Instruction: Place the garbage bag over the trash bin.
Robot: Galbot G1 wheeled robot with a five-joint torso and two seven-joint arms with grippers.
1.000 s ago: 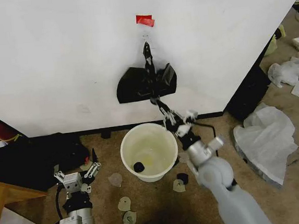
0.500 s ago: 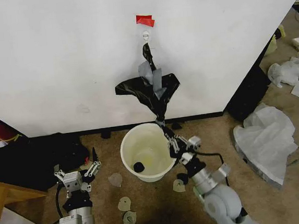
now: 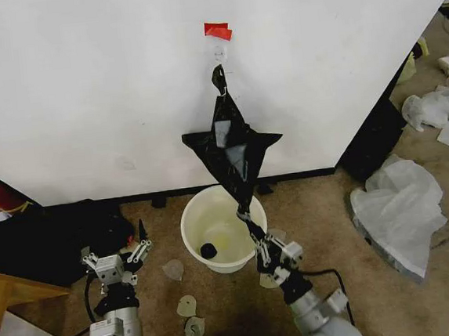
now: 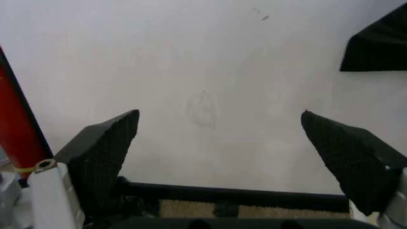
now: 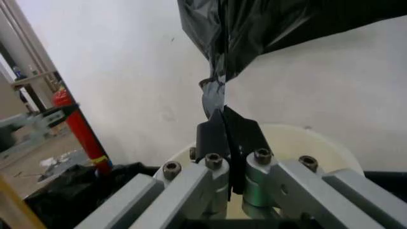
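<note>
White wall behind, the garbage bag (image 3: 235, 150) hangs from a hook, its tip clamped in the right claw (image 3: 255, 232) above the trash bin (image 3: 223, 228). Stretched taut, it may tear or slip free; the left claw (image 3: 120, 256) waits apart.

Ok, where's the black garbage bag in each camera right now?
Head view: the garbage bag hangs from a wall hook, stretched down to the right gripper over the trash bin.
Left wrist view: a black corner against the wall.
Right wrist view: the bag above the shut jaws.
Shared landmark: the white wall.
</note>
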